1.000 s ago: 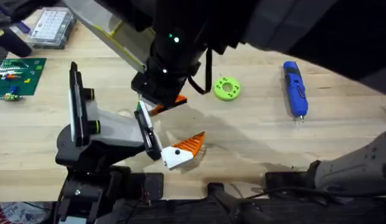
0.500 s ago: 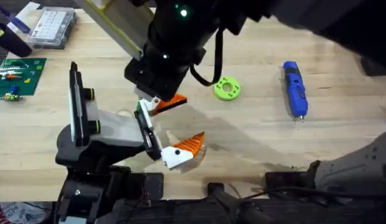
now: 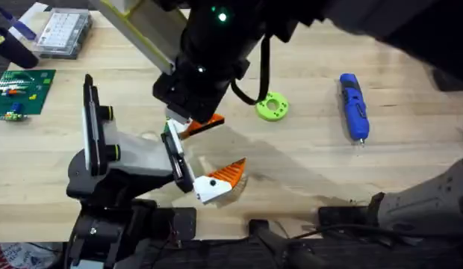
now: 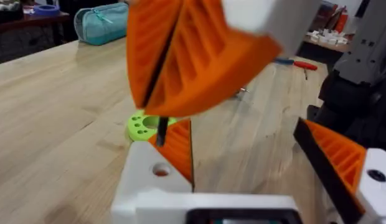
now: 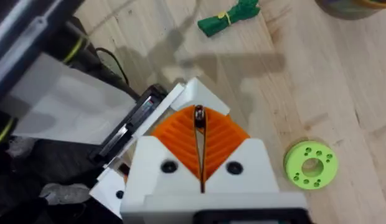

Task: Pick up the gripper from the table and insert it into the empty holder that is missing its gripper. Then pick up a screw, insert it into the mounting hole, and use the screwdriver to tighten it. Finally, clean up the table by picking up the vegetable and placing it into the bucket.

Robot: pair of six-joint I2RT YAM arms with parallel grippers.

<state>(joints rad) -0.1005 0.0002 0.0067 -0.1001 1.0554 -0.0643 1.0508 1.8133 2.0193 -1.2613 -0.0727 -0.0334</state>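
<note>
My right gripper (image 3: 188, 119) is shut on a small dark screw (image 5: 198, 116); its orange ribbed pads (image 4: 193, 56) hang just over the holder (image 4: 157, 177). The ribbed orange gripper (image 3: 203, 124) sits in that white mount, beside the mounting hole (image 4: 159, 169). The screw tip (image 4: 162, 132) hovers close above the hole. My left gripper (image 4: 243, 137) is open, with its ribbed finger (image 4: 339, 158) far from the mount. The blue screwdriver (image 3: 353, 106) lies on the table (image 3: 306, 164) at the right. The green vegetable (image 5: 233, 15) lies farther off. The bucket cannot be made out.
A green ring (image 3: 272, 106) with small holes lies right of the grippers. A green circuit board (image 3: 22, 91) and a clear parts box (image 3: 63, 33) sit at the far left. A teal bag (image 4: 103, 22) stands behind.
The right arm shifted a little left and up over the holder with the screw, then held nearly still. The left gripper and the screwdriver have not moved.
</note>
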